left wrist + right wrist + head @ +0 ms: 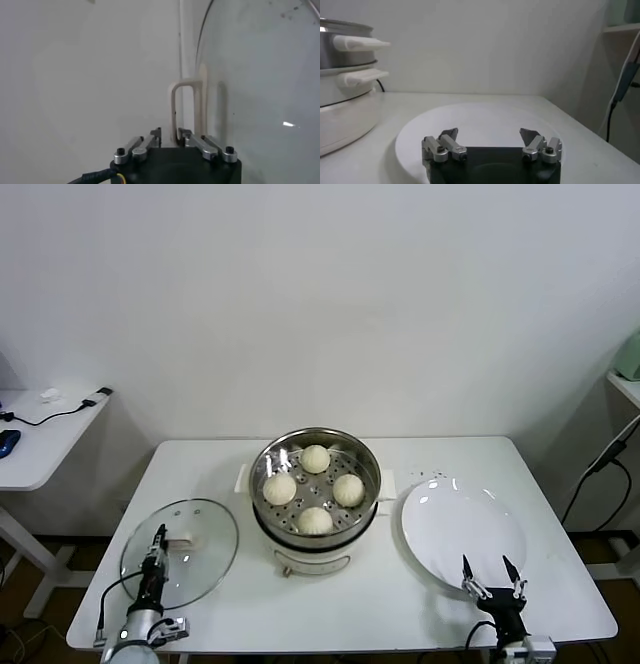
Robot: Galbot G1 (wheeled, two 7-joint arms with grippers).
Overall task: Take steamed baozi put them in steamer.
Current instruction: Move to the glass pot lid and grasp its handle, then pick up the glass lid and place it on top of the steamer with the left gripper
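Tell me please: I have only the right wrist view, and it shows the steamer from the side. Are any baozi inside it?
Observer: Yes. The head view shows four steamed baozi on the perforated floor of the steamer.
Operator: Where is the lid?
Observer: The glass lid lies flat on the table, on the robot's left of the steamer and apart from it.
Operator: And the left claw?
Observer: The left claw is over the near part of the lid, with the bar of the white handle between its fingertips.
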